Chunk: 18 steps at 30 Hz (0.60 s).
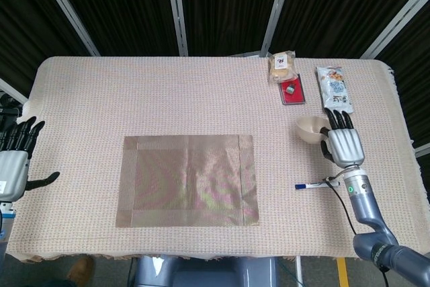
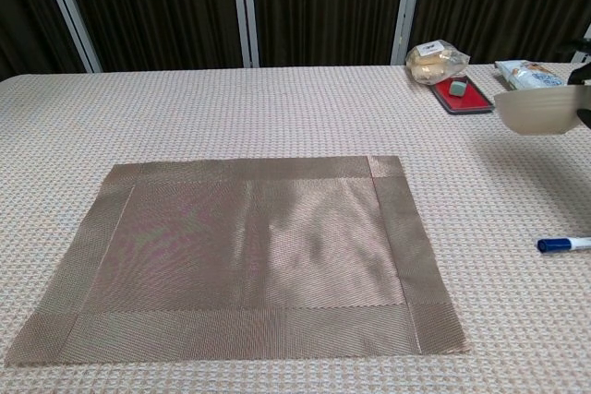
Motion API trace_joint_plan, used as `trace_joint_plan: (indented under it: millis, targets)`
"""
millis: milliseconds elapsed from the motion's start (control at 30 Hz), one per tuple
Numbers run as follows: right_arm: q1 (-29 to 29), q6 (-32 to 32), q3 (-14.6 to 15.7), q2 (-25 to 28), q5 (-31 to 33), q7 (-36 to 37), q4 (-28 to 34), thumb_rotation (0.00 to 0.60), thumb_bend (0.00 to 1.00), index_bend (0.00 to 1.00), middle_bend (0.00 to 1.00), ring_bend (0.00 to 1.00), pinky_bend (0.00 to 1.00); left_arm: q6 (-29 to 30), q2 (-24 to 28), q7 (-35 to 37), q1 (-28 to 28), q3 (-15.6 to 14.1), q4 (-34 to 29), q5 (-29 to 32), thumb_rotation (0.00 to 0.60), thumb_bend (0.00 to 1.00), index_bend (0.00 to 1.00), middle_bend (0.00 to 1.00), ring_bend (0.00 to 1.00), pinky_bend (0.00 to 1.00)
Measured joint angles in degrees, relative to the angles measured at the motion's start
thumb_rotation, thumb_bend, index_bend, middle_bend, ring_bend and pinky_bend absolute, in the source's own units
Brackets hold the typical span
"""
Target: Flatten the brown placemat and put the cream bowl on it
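Note:
The brown placemat lies flat in the middle of the table. Well to its right, my right hand grips the cream bowl by its right rim and holds it lifted clear of the tablecloth. In the chest view only a sliver of that hand shows at the right edge, behind the bowl. My left hand hovers off the table's left edge, fingers spread and holding nothing, far from the mat.
A blue-capped marker lies below the bowl near my right wrist. At the back right sit a red tray with a small block, a bagged pastry and a white snack packet.

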<state>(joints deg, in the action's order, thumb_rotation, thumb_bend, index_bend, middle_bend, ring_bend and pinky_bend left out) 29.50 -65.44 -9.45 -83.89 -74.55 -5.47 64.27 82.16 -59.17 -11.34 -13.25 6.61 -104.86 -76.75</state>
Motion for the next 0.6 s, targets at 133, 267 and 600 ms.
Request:
trace_joint_plan:
  millis: [133, 267, 600]
  targets:
    - [-0.7, -3.7, 0.6, 2.9, -4.1, 0.6, 5.6, 0.6, 0.43, 0.87, 0.0, 0.0, 0.0, 0.1, 0.4, 0.7, 0.2, -0.1, -0.6, -0.7, 0.6, 0.0, 0.0, 0.0, 0.0, 0.0]
    - [-0.7, -6.5, 1.1, 5.3, -8.6, 0.5, 13.0, 0.6, 0.43, 0.87, 0.0, 0.0, 0.0, 0.1, 0.7, 1.1, 0.4, -0.2, -1.1, -1.5, 0.6, 0.0, 0.0, 0.0, 0.0, 0.0]
    - [7.2, -1.9, 1.1, 6.1, -17.2, -3.0, 21.6, 0.6, 0.41, 0.87, 0.0, 0.0, 0.0, -0.3, 0.9, 1.5, 0.6, 0.0, -0.4, -0.9, 0.6, 0.0, 0.0, 0.0, 0.0, 0.0]
